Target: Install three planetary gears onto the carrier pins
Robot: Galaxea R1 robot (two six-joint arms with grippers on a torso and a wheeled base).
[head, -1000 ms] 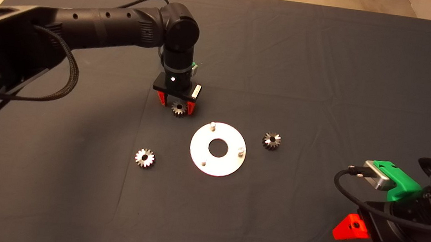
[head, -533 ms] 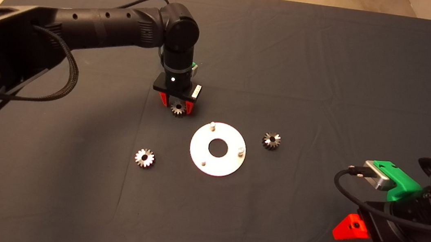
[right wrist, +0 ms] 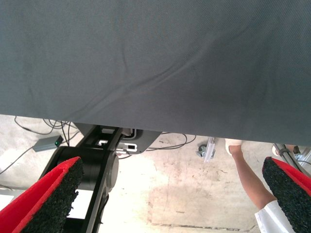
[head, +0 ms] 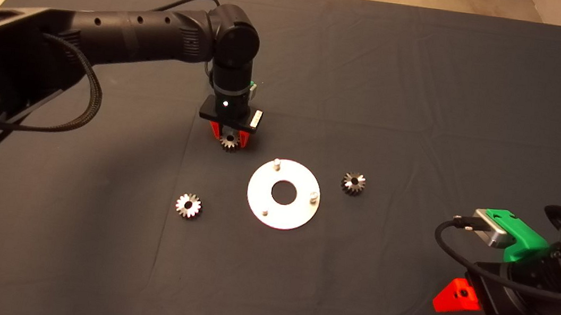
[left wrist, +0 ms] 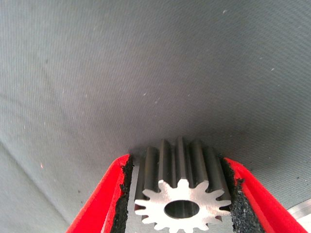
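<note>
My left gripper [head: 229,139] is shut on one planetary gear [head: 229,142], just left of and behind the silver-white disc [head: 259,200]. In the left wrist view its black pads [left wrist: 125,194] press both sides of that gear [left wrist: 181,201]. The disc lies at the mat's middle with three carrier pins: [head: 276,164], [head: 313,197], [head: 264,212]. All three pins are bare. A second gear [head: 188,205] lies left of the disc. A third gear [head: 353,182] lies to its right. My right gripper [head: 461,297] waits at the lower right edge, open and empty.
The dark mat [head: 428,90] covers the table. Past its edge, the right wrist view shows the floor with cables, the robot's base [right wrist: 102,160] and a person's leg [right wrist: 250,179].
My left gripper's fingers have closed in on the gear between them. The gear has hardly shifted. The right arm has not moved.
</note>
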